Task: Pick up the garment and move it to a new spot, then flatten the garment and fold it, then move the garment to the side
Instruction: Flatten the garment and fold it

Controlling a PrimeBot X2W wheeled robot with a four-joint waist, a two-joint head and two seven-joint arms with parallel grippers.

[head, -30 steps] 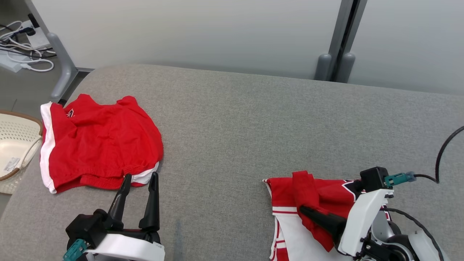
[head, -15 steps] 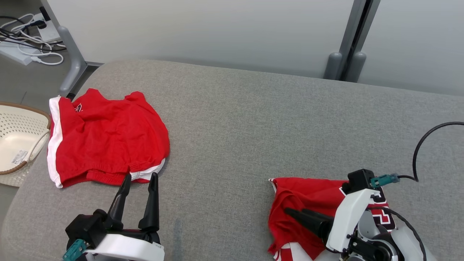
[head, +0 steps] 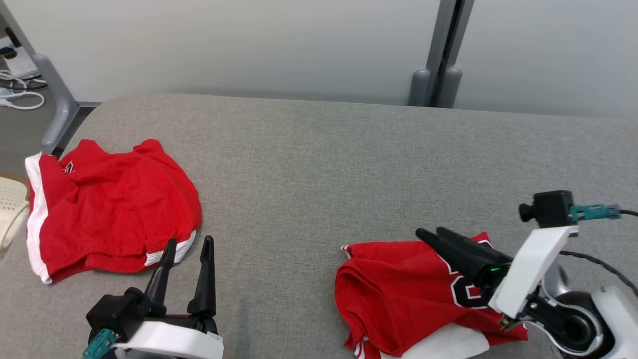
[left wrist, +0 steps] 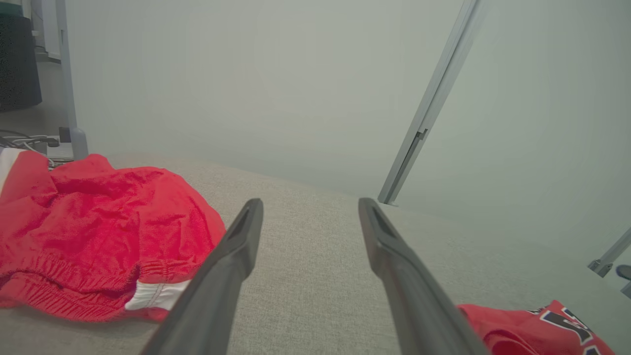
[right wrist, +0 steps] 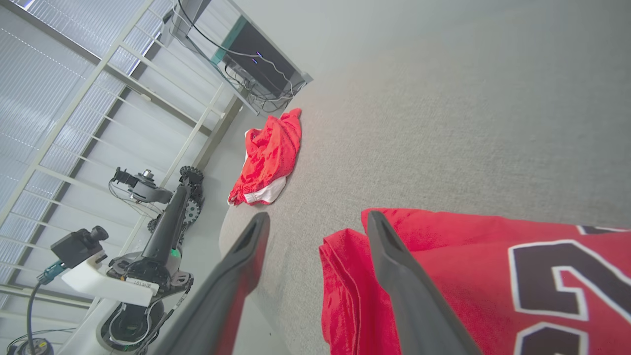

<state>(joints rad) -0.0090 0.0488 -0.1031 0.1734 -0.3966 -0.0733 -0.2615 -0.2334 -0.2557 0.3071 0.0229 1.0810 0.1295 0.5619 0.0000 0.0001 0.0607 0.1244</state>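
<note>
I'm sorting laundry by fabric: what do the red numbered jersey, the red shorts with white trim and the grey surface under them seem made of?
Red numbered jersey: thin, smooth knit, probably polyester; soft folds. Red shorts with white trim: fuzzier, matte cloth, perhaps cotton; gathered waistband. Grey surface: woven, heathered upholstery fabric.

Red jersey (head: 394,289) with black white-edged numerals, red shorts (head: 109,209) with white trim, grey fabric surface (head: 319,164)

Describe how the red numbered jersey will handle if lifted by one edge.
Likely floppy: the jersey lies rumpled with an edge folded over, so it should drape and sag. Probably light, being thin fabric. It may unfold when lifted.
</note>
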